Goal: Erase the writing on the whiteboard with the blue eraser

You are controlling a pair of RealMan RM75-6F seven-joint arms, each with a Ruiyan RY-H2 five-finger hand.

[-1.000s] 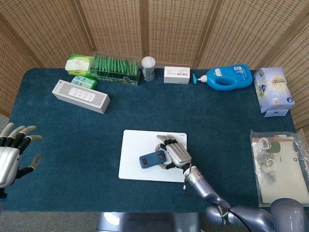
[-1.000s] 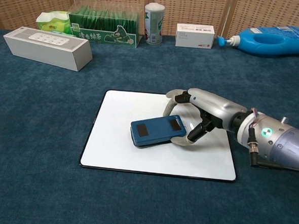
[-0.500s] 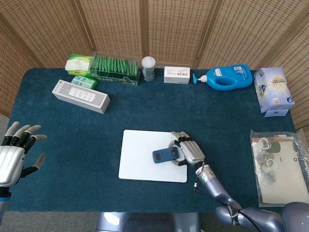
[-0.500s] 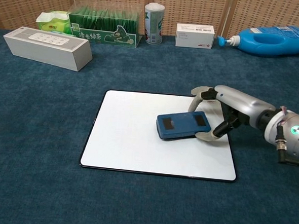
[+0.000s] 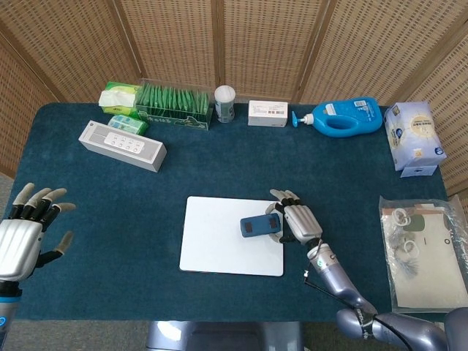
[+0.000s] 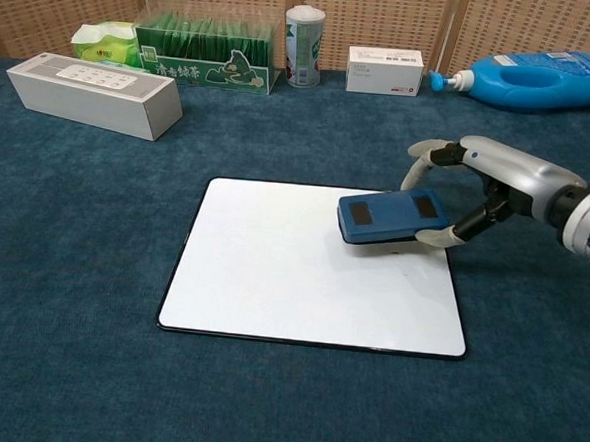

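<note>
The blue eraser (image 6: 393, 217) sits over the upper right part of the whiteboard (image 6: 271, 280), a little right of centre in the chest view; we cannot tell whether its underside touches the board. Starting at the far left of the head view, we see our left hand (image 5: 25, 234) low at the frame's edge, over the table's left end, fingers spread apart and holding nothing. Along the back of the blue table (image 5: 110, 205), from upper left across, stand a pack of tissues (image 5: 121, 96), a long grey power strip box, a green-filled clear box (image 5: 174, 104), a white canister (image 5: 225, 103), a small white box (image 5: 268, 113), a blue bottle lying on its side (image 5: 344, 117) and a tissue box (image 5: 414, 137) at the upper right. The whiteboard lies flat near the centre; in these views its surface looks plain white. Our right hand (image 6: 478, 182) grips the eraser by its right end, fingers curled around it, just at the board's right edge. At the lower right of the head view lies a clear plastic bag (image 5: 424, 252).
</note>
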